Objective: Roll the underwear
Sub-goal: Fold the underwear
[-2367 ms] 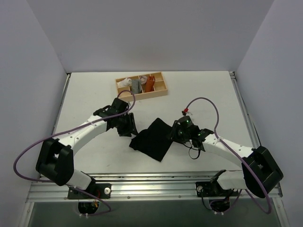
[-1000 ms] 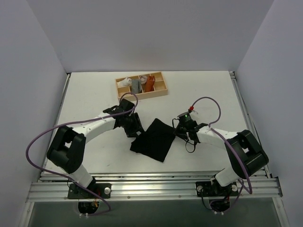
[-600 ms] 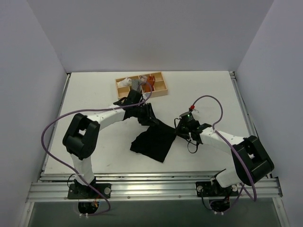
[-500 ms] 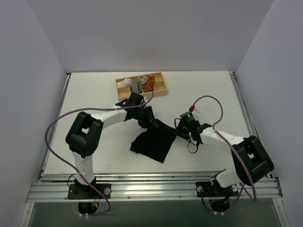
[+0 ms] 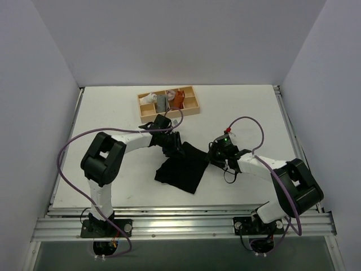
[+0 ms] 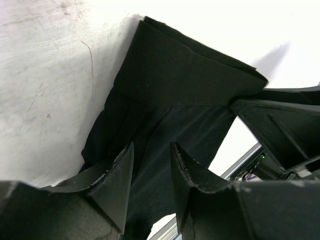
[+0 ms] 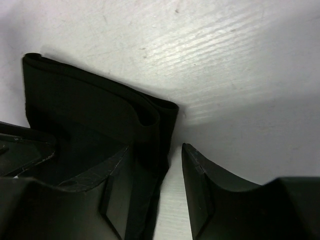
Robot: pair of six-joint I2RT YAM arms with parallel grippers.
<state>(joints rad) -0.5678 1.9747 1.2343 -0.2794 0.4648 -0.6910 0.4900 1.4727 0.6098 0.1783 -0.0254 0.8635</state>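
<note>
The black underwear (image 5: 181, 168) lies flat and folded on the white table, mid-front. My left gripper (image 5: 174, 144) is at its far left corner. In the left wrist view the gripper (image 6: 150, 167) is open, its jaws just above the black cloth (image 6: 185, 80), with the cloth showing between them. My right gripper (image 5: 213, 156) is at the cloth's right edge. In the right wrist view it (image 7: 157, 182) is open and straddles the folded edge of the cloth (image 7: 85, 100), one finger over the cloth and the other (image 7: 210, 185) over bare table.
A small wooden tray (image 5: 195, 110) stands at the back centre. It holds a white roll (image 5: 149, 97), a grey roll (image 5: 162, 102) and an orange-brown roll (image 5: 177, 100). An aluminium rail (image 5: 180, 221) runs along the near edge. Walls close in on both sides.
My left gripper has swung from the cloth's left corner round to its far corner. My right gripper has stayed at the right edge. The cloth has shifted slightly.
</note>
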